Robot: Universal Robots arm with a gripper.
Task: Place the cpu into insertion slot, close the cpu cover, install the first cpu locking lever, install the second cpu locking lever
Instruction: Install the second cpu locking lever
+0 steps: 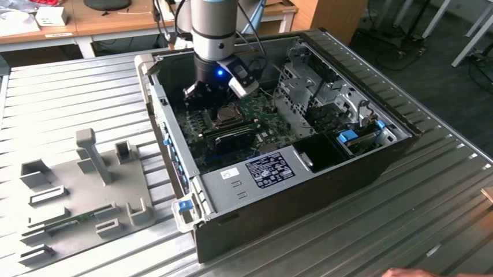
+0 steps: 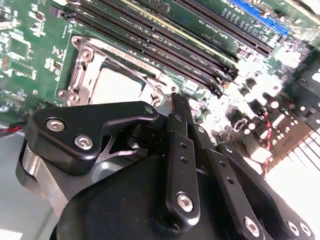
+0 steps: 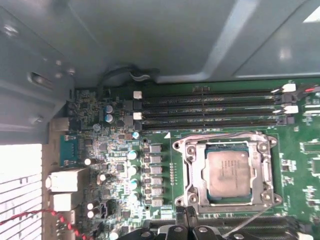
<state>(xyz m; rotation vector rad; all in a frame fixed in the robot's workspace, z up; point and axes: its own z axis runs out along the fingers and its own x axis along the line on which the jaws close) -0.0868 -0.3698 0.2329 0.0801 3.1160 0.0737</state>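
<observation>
The cpu [image 3: 229, 172] lies flat in the insertion slot [image 1: 228, 115] on the green board, its silvery-tan top showing. The cpu cover [image 3: 193, 170] lies down around it as a metal frame. A thin wire lever [image 3: 250, 221] runs slanted off the socket's corner. In the second wrist view the cpu [image 2: 117, 85] and the cover [image 2: 82, 75] sit just beyond my black fingers [image 2: 176, 130]. My gripper [image 3: 186, 214] hangs low inside the case beside the socket, shut, with nothing seen in it. In the exterior view the gripper [image 1: 202, 95] is just to the socket's left.
Long black memory slots [image 3: 210, 112] run alongside the socket. The case's metal walls [image 1: 165, 115] and a drive cage [image 1: 308, 86] close in around the board. A grey fixture plate [image 1: 85, 190] lies at the exterior view's left. A hand [image 1: 408, 272] shows at the bottom edge.
</observation>
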